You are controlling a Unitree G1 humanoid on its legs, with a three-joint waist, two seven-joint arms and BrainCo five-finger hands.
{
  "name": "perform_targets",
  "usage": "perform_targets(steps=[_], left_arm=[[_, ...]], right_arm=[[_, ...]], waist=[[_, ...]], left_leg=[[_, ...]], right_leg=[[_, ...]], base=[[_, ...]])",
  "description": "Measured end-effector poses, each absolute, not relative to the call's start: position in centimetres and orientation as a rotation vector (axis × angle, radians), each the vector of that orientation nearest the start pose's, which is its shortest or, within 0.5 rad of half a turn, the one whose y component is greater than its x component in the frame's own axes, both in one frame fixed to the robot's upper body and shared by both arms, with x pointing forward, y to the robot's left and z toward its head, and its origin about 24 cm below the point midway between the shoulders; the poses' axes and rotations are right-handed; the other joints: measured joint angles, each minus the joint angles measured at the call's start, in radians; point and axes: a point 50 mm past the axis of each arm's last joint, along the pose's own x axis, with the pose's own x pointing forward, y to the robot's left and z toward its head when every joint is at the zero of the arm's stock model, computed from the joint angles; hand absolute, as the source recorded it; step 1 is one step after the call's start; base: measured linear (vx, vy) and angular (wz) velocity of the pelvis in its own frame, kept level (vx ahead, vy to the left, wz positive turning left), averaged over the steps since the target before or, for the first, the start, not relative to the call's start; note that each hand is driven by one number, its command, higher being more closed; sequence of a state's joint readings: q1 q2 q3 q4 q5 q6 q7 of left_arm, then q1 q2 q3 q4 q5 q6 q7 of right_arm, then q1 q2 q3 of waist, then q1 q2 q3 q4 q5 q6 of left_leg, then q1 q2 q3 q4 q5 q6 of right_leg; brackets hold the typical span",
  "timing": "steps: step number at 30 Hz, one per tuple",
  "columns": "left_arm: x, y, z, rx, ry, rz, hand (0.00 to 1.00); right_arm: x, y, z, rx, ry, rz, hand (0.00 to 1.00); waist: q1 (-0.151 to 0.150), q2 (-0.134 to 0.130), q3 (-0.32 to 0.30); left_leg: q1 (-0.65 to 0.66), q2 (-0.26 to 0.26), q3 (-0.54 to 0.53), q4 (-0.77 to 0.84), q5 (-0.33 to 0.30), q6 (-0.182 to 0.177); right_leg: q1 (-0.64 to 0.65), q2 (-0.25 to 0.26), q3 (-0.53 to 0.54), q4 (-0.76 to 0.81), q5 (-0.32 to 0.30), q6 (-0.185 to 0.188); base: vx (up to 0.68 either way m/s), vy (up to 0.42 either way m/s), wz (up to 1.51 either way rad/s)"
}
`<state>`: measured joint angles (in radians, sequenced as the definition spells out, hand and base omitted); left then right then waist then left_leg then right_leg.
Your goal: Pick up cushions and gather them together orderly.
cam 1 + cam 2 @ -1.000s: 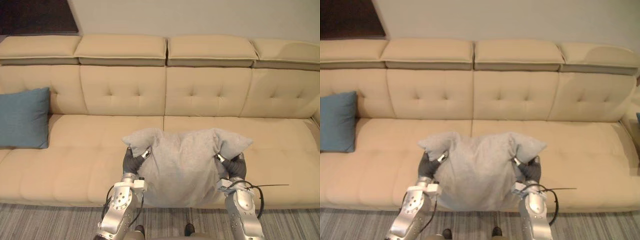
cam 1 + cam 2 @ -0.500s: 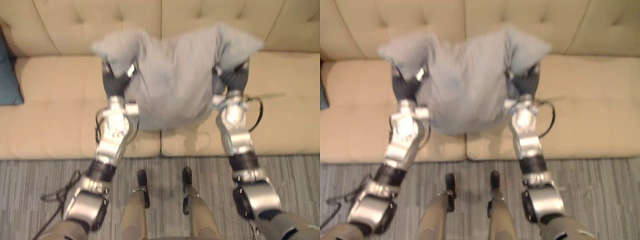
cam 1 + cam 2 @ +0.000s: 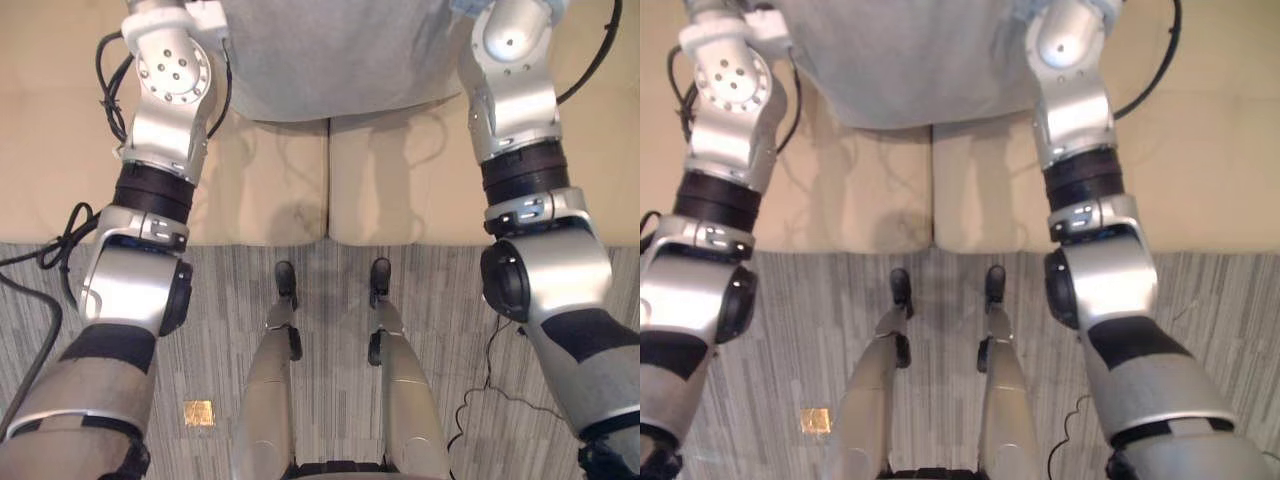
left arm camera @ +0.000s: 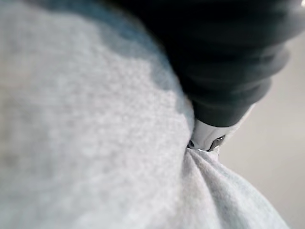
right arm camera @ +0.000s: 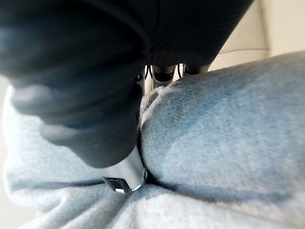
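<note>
A: Where is the cushion [image 3: 330, 60]?

B: At the top centre of the head view. It is grey, and its lower edge hangs between the 2 arms, over the seam where the 2 seat pads of the beige sofa [image 3: 420, 190] meet. Its shadow falls on the seat just below. I cannot tell whether the edge touches the seat.

A: And the right hand [image 5: 95, 95]?

B: Its own wrist view shows it grasping the cushion. The silver fingers [image 5: 164, 75] sit along the top of a bulge of grey cloth and the thumb [image 5: 125, 174] digs into a fold at the lower middle of the frame, so the cloth is bunched between them.

A: The left hand [image 4: 228, 62]?

B: Its dark ribbed cover takes up the upper right of the left wrist view, pressed right against the cushion. The cloth puckers where 1 silver part meets it, at the right of centre. Whether that hand is clenched on the cloth or just leaning on it, I cannot tell.

A: Anything else around?

B: Grey striped carpet [image 3: 230, 330] runs across the lower half of the head view, in front of the sofa. A small gold square [image 3: 198, 413] lies on it at the lower left.
</note>
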<state>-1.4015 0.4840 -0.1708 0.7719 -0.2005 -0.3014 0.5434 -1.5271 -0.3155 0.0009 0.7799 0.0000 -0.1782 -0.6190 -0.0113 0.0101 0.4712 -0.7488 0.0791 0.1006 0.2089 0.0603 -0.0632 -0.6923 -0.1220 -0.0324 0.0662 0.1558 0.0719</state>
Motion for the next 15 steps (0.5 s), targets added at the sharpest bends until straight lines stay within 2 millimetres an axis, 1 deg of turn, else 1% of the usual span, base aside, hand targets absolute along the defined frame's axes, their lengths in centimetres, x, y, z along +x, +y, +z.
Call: perform_targets(steps=[2, 4, 6, 9, 12, 15], left_arm=[[36.7, 17.9, 39.3, 0.038, -0.977, 0.426, 0.0], [36.8, 18.2, 39.4, 0.014, -0.967, 0.432, 0.0], [36.8, 18.2, 39.5, 0.008, -0.966, 0.432, 0.0], [37.0, 18.6, 39.4, 0.002, -0.947, 0.413, 0.0], [36.7, 19.9, 39.8, -0.006, -0.948, 0.412, 0.0], [36.1, 22.3, 40.5, -0.087, -0.947, 0.403, 0.0]], right_arm=[[35.8, -14.1, 42.4, 0.042, -0.982, -0.492, 0.0], [35.9, -14.5, 42.5, 0.065, -0.97, -0.506, 0.0], [35.9, -14.5, 42.4, 0.069, -0.969, -0.508, 0.0], [36.0, -14.9, 42.4, 0.118, -0.953, -0.502, 0.0], [35.9, -16.4, 42.5, 0.177, -0.939, -0.513, 0.0], [35.6, -19.7, 42.9, 0.244, -0.932, -0.461, 0.0]], waist=[[-0.001, -0.001, 0.0], [0.0, -0.001, 0.0], [0.0, -0.001, 0.0], [0.003, -0.001, 0.0], [0.004, -0.001, 0.0], [0.007, -0.001, 0.0]], left_leg=[[-0.003, 0.001, 0.0, 0.002, 0.0, 0.0], [-0.003, 0.001, 0.0, 0.003, -0.001, -0.001], [-0.004, 0.002, 0.002, 0.003, -0.001, -0.001], [-0.005, 0.003, 0.005, 0.003, -0.001, -0.001], [-0.01, 0.003, 0.008, 0.004, -0.001, -0.001], [-0.018, 0.008, 0.009, 0.009, -0.001, -0.001]], right_leg=[[-0.007, -0.001, 0.011, 0.0, 0.002, 0.003], [-0.008, -0.001, 0.015, 0.0, 0.003, 0.003], [-0.01, 0.0, 0.019, 0.0, 0.003, 0.003], [-0.017, 0.0, 0.031, 0.001, 0.003, 0.003], [-0.026, 0.001, 0.036, 0.006, 0.003, 0.004], [-0.039, 0.002, 0.037, 0.02, 0.004, 0.005]], base=[[0.03, -0.006, -0.09], [0.02, -0.018, -0.05], [0.02, -0.02, -0.05], [0.01, -0.019, -0.06], [-0.01, -0.009, -0.02], [-0.02, -0.01, -0.02]])
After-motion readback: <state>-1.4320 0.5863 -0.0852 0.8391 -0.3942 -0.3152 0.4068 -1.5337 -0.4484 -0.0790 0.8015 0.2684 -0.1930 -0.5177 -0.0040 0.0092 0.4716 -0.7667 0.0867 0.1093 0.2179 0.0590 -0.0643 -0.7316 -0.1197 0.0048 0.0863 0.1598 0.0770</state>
